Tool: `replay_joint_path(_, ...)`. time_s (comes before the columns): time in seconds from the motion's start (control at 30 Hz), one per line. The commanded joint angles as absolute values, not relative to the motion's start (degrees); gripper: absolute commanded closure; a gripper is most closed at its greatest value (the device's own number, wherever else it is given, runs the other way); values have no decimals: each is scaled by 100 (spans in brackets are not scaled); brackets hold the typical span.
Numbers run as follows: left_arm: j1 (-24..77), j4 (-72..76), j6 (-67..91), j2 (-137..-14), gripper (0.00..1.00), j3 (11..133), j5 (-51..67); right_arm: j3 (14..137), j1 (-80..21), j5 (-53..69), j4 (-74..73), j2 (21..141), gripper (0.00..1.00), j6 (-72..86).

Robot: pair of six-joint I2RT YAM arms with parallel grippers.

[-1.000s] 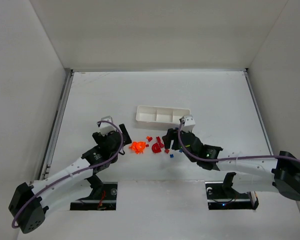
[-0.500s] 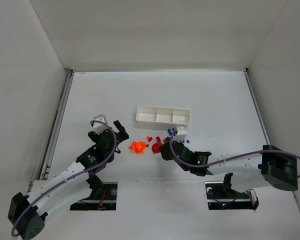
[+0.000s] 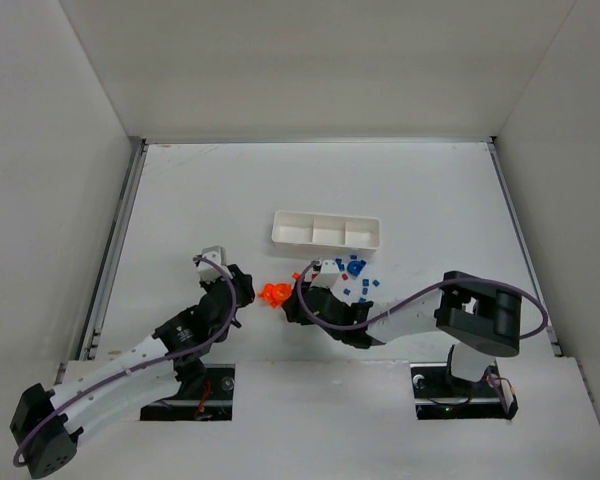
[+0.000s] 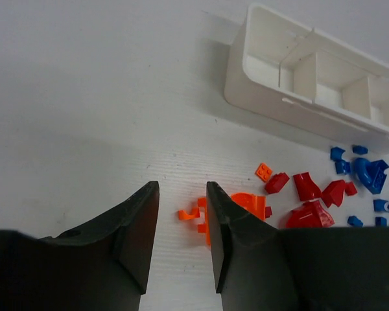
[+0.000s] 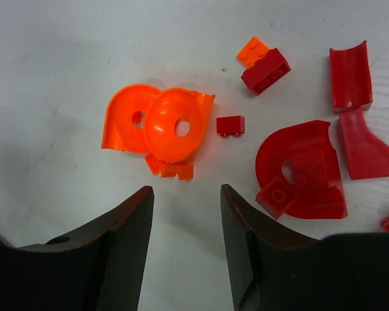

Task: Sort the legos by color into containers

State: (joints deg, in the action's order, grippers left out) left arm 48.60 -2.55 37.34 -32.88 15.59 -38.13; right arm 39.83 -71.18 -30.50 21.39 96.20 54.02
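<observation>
The legos lie in a loose pile in front of the containers, a white three-compartment tray whose visible compartments look empty. Orange pieces are on the left, blue ones on the right. In the right wrist view, two orange domes sit just beyond my right gripper, which is open and empty, with red curved pieces to its right. My left gripper stands narrowly open with nothing between its fingers, and small orange bits lie just past its tips. Red pieces and blue pieces lie further right.
My right arm lies low across the table in front of the pile and covers most of the red pieces from above. White walls close in the table on three sides.
My right arm swung left across the pile, uncovering the blue pieces. My left gripper moved right toward the orange pieces and its jaws narrowed.
</observation>
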Motion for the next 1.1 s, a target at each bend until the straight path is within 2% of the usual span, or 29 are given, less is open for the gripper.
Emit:
replay_joint_path(0.0,5084,61,3823,-3331,67,1424,-3762,4306,-6922,-2804,2769,9826,49,5625)
replay_joint_path(0.5,5146,422,3981,-4008,67,1371,-3375,4263,-6464,-2566,3436,10371,64,5915)
replay_joint_path(0.67,5128,658,3981,-4490,67,1397,-3340,4263,-6403,-2470,3585,10520,80,5924)
replay_joint_path(0.8,5137,974,3973,-4807,67,1380,-3340,4158,-6403,-2478,3770,10442,89,5941)
replay_joint_path(1.07,5111,1266,3902,-5080,63,1397,-3340,3876,-6561,-2952,3657,9616,90,5599)
